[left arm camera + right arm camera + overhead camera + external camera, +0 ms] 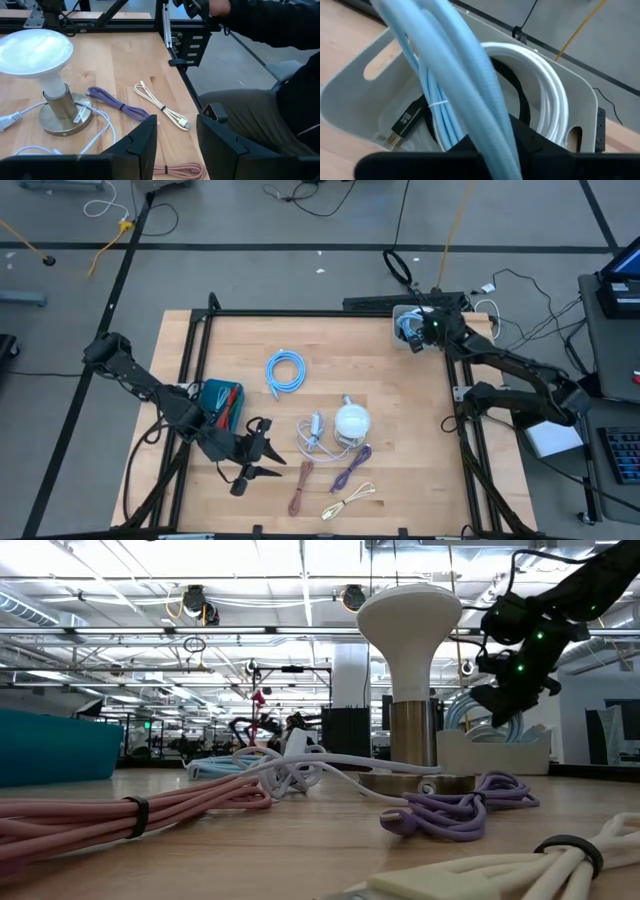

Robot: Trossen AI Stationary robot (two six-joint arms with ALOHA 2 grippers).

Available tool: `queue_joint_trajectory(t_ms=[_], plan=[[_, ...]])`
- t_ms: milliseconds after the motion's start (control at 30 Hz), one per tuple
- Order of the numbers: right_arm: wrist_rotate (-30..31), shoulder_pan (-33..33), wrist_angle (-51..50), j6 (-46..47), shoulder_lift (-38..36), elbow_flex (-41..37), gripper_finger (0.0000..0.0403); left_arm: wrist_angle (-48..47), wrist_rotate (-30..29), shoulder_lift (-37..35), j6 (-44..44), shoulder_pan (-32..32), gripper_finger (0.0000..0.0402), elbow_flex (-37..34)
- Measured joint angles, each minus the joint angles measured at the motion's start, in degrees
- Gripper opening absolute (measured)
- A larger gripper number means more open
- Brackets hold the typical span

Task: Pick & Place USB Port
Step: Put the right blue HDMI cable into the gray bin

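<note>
My right gripper hangs over the white bin at the table's far right and is shut on a light blue USB cable. The bin also holds a white coiled cable and a black HDMI plug. On the table lie another light blue coil, a purple cable, a pink cable and a cream cable. My left gripper waits open above the near left of the table, touching nothing. My right gripper pinches a bundle of the light blue cable's strands between its two fingers, coming slanting down from above the bin. The cable's tied lower part hangs down inside the bin. The fingers hide the exact place of contact.
A white lamp on a round metal base stands mid-table with its white cord. A teal box sits by my left arm. A black frame rims the table. A person in dark clothes sits beyond the table's near edge.
</note>
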Motion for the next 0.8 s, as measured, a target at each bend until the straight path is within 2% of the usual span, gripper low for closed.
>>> queue_joint_trajectory(t_ms=[500,800], plan=[[0.2,0.6,-0.1,-0.5,-1.8,0.1,0.016,-0.1,-0.9,0.0,0.0,0.0,0.014,0.0],[1.8,0.6,2.9,2.1,-2.1,0.1,0.017,-0.1,-0.8,0.0,0.0,0.0,0.014,0.0]])
